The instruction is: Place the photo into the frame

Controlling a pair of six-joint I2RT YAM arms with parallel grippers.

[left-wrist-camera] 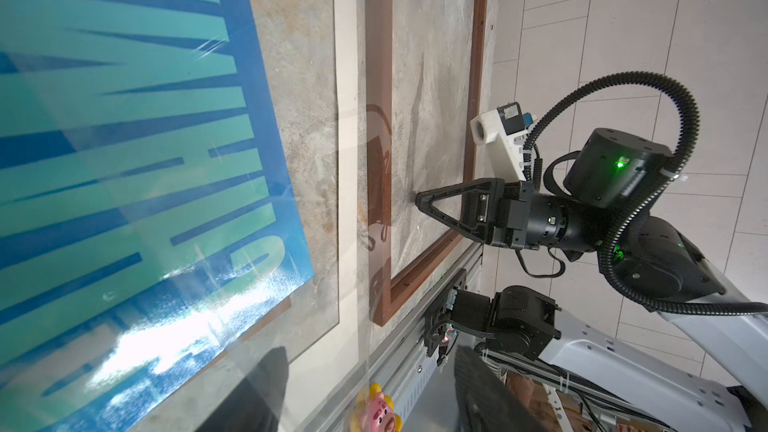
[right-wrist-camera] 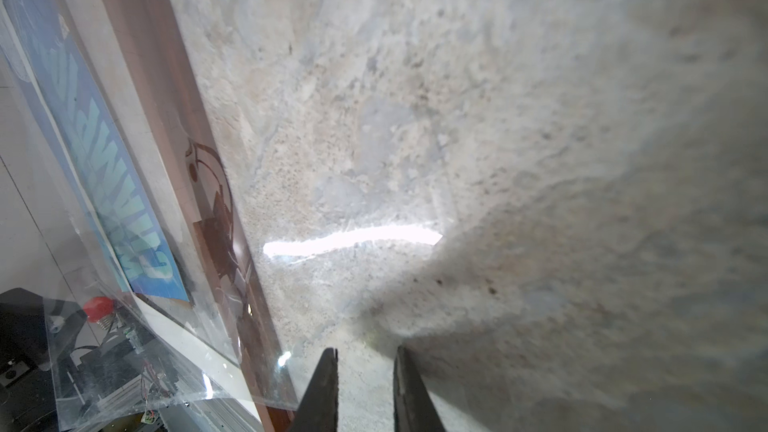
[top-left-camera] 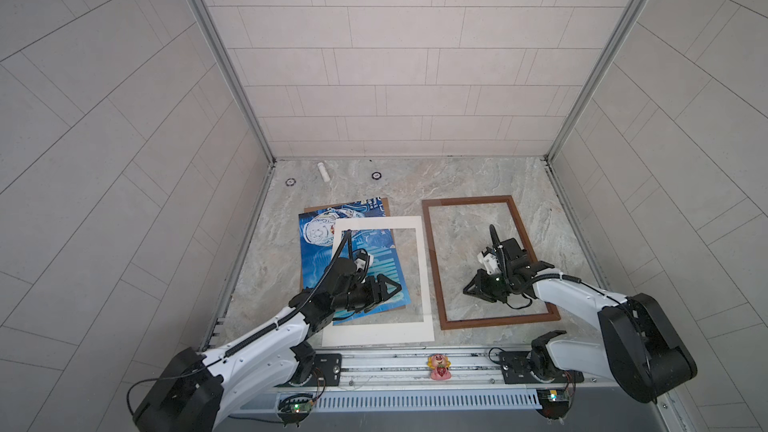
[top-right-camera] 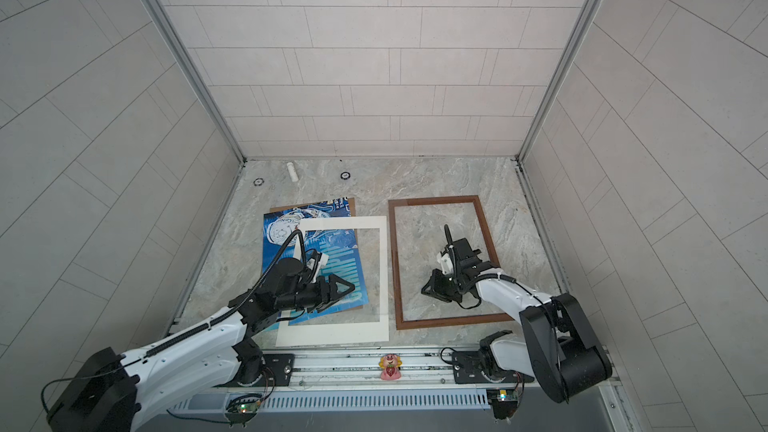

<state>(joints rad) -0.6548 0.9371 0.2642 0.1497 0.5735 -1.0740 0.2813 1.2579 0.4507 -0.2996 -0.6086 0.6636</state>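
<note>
Both top views give me one photo (top-left-camera: 316, 263) flat on the desk (top-left-camera: 478, 176) beneath my left gripper (top-left-camera: 397, 290), its jaws wide apart; one frame (top-left-camera: 467, 200) lies around my right gripper (top-left-camera: 467, 290), whose jaws stand narrowly parted on nothing.

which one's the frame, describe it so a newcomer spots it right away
Look at the marble table and go to its right half. Lying flat there is the frame, an open rectangle of thin dark brown wood with marble showing through. The mat to its left is cream-white and wider-bordered, and it lies partly over the blue photo.
</note>
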